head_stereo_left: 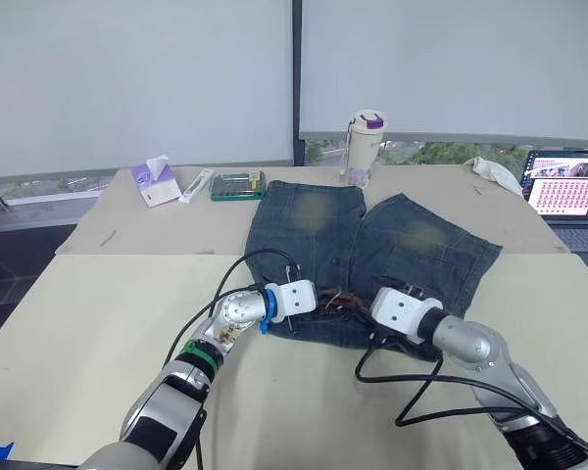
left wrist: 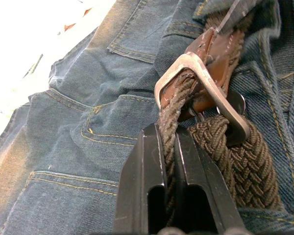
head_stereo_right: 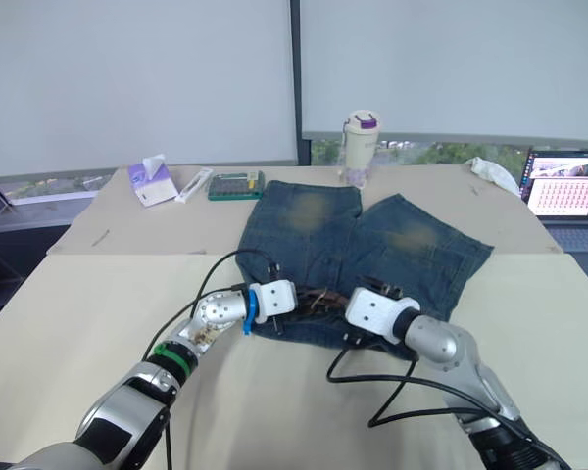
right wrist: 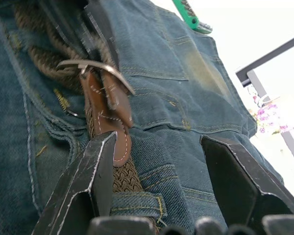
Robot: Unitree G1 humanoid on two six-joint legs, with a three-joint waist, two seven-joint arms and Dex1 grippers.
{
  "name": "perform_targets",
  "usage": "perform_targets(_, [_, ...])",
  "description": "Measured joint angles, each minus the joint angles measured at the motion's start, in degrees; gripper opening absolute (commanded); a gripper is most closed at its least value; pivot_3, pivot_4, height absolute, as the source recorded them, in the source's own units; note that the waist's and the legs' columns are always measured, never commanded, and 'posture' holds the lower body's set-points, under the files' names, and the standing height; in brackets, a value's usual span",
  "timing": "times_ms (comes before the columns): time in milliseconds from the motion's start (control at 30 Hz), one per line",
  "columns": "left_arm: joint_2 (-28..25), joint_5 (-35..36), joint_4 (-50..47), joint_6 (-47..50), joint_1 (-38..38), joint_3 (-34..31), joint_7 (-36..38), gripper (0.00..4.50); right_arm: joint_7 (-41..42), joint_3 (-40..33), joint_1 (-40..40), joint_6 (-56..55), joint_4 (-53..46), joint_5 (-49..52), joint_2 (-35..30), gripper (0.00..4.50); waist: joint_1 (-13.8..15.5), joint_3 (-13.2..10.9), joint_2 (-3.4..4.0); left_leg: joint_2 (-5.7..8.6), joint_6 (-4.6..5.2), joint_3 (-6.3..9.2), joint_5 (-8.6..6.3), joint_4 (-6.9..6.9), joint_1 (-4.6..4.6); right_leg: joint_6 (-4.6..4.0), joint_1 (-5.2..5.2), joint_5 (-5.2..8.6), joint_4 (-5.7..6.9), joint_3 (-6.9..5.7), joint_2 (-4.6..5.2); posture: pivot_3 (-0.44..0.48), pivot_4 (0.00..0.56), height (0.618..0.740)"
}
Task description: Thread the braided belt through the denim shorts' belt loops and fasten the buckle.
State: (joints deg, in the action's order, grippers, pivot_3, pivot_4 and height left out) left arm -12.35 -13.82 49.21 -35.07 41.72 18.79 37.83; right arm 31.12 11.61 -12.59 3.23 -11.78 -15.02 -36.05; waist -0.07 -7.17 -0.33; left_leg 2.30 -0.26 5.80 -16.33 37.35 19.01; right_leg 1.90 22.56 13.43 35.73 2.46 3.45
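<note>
The denim shorts (head_stereo_left: 372,245) lie flat on the table, waistband toward me. At the middle of the waistband the braided belt (left wrist: 240,161) lies along the denim, with its brown leather tab and silver buckle (left wrist: 201,85). My left gripper (left wrist: 167,134) is shut on the belt's braided end, which passes through the buckle frame. My right gripper (right wrist: 159,139) stands open just right of the buckle (right wrist: 95,66), one finger over the belt (right wrist: 120,178), the other over bare denim. A denim belt loop (right wrist: 137,203) crosses the belt near that gripper.
Behind the shorts stand a white bottle with a purple lid (head_stereo_left: 365,147), a green box (head_stereo_left: 237,185), and a tissue box (head_stereo_left: 155,183). A laptop (head_stereo_left: 566,186) and white cloth (head_stereo_left: 495,174) sit at the far right. Black cables (head_stereo_left: 412,392) trail from both wrists.
</note>
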Motion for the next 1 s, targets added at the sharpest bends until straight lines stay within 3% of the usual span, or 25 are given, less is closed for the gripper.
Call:
perform_targets(200, [-0.1,0.0,-0.5,0.2,-0.1,0.0,0.0,0.0,-0.2,1.6,-2.2,-2.0,2.0,-2.0,2.0,3.04,0.0,0.0,0.0,0.01,0.0,0.01,0.0,0.0,0.0,0.01,-0.02,0.0,0.0,0.0,0.01,0.0,0.15,0.74])
perform_targets(333, [-0.1,0.0,-0.5,0.2,-0.2,0.0,0.0,0.0,0.2,2.1,-2.7,-3.0,3.0,-2.9,2.1,1.88,0.1,0.0,0.0,0.01,0.0,0.01,0.0,0.0,-0.01,0.01,-0.02,0.01,-0.01,0.0,0.01,0.0,0.15,0.74])
perform_targets(500, [-0.2,0.0,-0.6,0.3,-0.2,0.0,0.0,0.0,0.8,3.4,-2.6,-4.3,4.1,-3.5,2.1,0.1,0.0,0.0,0.0,0.01,0.0,0.01,0.0,0.0,0.0,0.01,-0.02,0.01,-0.03,0.0,0.01,0.0,0.15,0.74])
perform_targets(767, [0.1,1.4,-1.4,2.2,-0.5,-0.6,1.7,0.0,0.9,3.4,-2.4,-4.3,4.1,-3.5,2.1,0.05,0.0,0.0,0.0,0.01,0.0,0.01,0.0,0.0,0.0,0.01,-0.02,0.01,-0.03,0.0,0.01,0.0,0.15,0.74])
perform_targets(1000, [1.0,9.9,-5.1,5.0,-4.3,-4.9,6.4,2.39,0.9,2.8,-0.6,-6.3,2.5,-3.8,0.0,0.0,-0.1,0.0,0.01,-0.01,0.01,0.02,-0.01,-0.01,0.01,0.01,0.0,0.01,-0.03,0.0,0.02,0.0,0.15,0.74])
